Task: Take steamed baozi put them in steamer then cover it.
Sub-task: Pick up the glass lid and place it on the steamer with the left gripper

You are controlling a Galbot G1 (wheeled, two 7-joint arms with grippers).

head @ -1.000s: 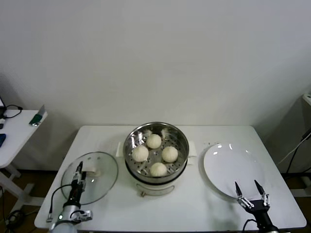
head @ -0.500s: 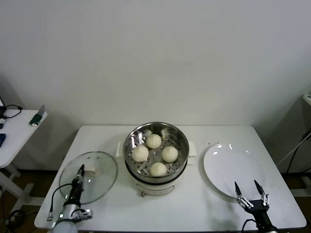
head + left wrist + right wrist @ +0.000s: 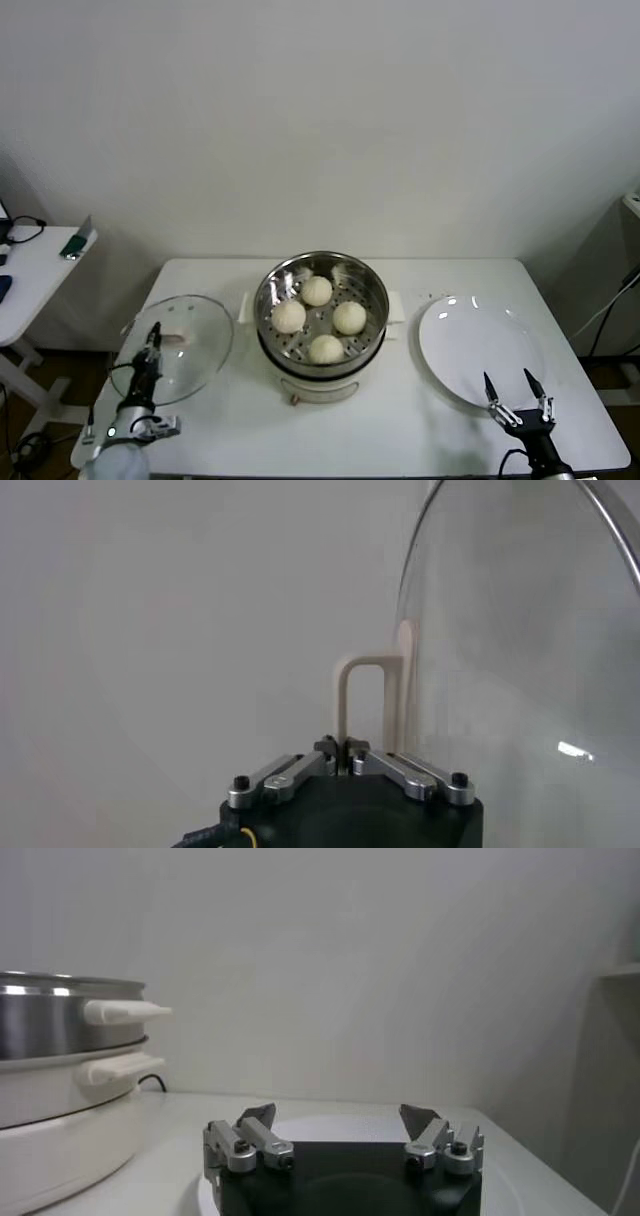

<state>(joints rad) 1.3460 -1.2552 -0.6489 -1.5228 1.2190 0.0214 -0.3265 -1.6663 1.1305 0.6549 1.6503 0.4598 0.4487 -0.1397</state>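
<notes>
- Now I see my left gripper point(image 3: 343, 748) clenched on the cover point(image 3: 178, 346) handle, beside the steamer point(image 3: 321, 312).
- My right gripper point(image 3: 517, 393) waits released near the plate point(image 3: 478, 345).

Baozi point(image 3: 318, 291) in steamer point(image 3: 372, 322) (cover point(image 3: 195, 345) left, plate point(image 3: 480, 345) right).

A staged test room, probably a laboratory, is suggested by the bare white wall point(image 3: 320, 120), plain white worktop point(image 3: 250, 420) and cabled side desk point(image 3: 30, 270).
</notes>
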